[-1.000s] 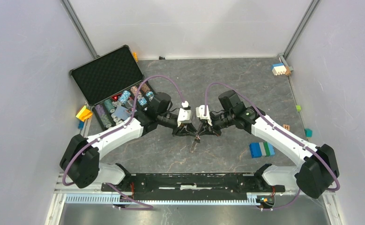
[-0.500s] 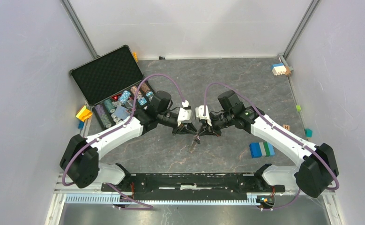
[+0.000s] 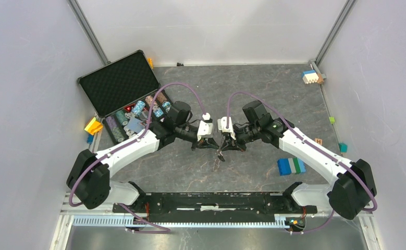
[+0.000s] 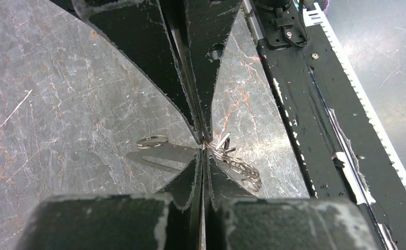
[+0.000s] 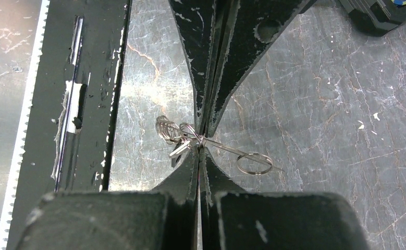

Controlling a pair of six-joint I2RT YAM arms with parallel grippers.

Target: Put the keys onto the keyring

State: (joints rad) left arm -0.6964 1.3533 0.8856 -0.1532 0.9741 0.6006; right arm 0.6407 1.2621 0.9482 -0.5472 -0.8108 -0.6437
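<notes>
At the near edge, a black toothed rail [image 3: 216, 200] is cut off by the left side of the right wrist view and the right side of the left wrist view. Past it, above the grey marbled tabletop [image 3: 273, 94], the left gripper [image 4: 201, 155] and the right gripper [image 5: 199, 151] are met tip to tip, each with its fingers pressed together on the keyring [image 5: 170, 130]. The keyring is seen only as a bunch of thin silver wire loops held clear of the surface. Exactly where each pair of fingers pinches the wire is hidden by the fingertips themselves. A short silver blade, possibly a key [image 5: 177, 151], is hung from the bunch; its head cannot be made out. A flat grey strip [image 4: 164, 154] ending in a small split ring [image 4: 151, 140] is extended to the far side and appears only as a thin line from the right wrist. From above, the bunch is reduced to a dark speck. Farther off, an open black foam-lined case [image 3: 118, 83] of coloured chips and a blue, green and white block [image 3: 291, 166] are seen.
</notes>
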